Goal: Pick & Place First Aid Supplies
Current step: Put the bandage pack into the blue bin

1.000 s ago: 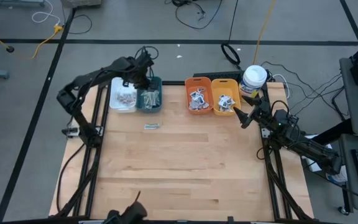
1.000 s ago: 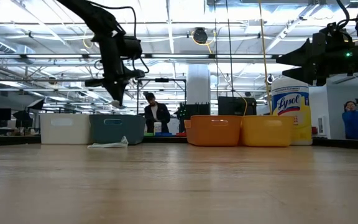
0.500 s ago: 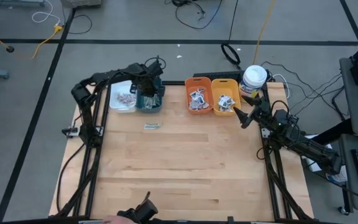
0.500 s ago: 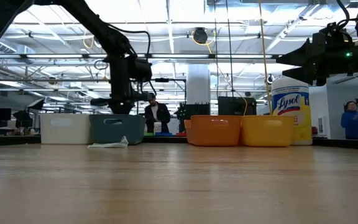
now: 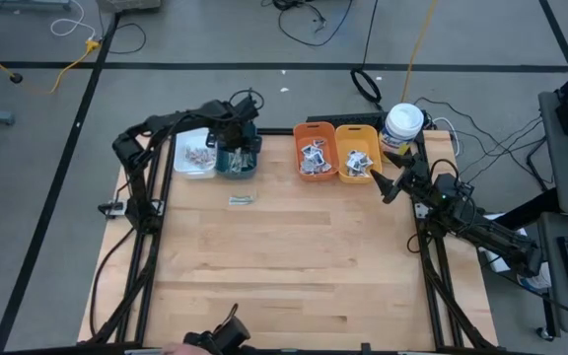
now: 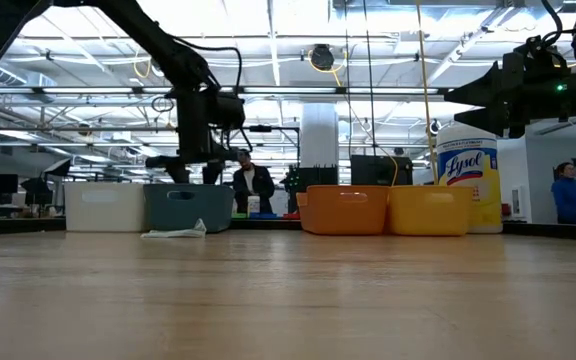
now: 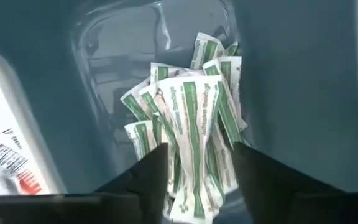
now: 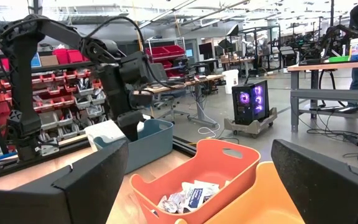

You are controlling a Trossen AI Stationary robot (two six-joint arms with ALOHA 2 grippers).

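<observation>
Left gripper of ours over the teal bin, fingers parted above green-striped packets, nothing held; right gripper wide open.

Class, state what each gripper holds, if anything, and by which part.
Right gripper: open, holds nothing. Left gripper, in the teal bin: green-striped packets lie between its fingers; a hold cannot be told.

1. The left gripper hangs just above the teal bin.
2. A pale packet lies on the table before that bin.
3. Orange bins stand beside.
</observation>
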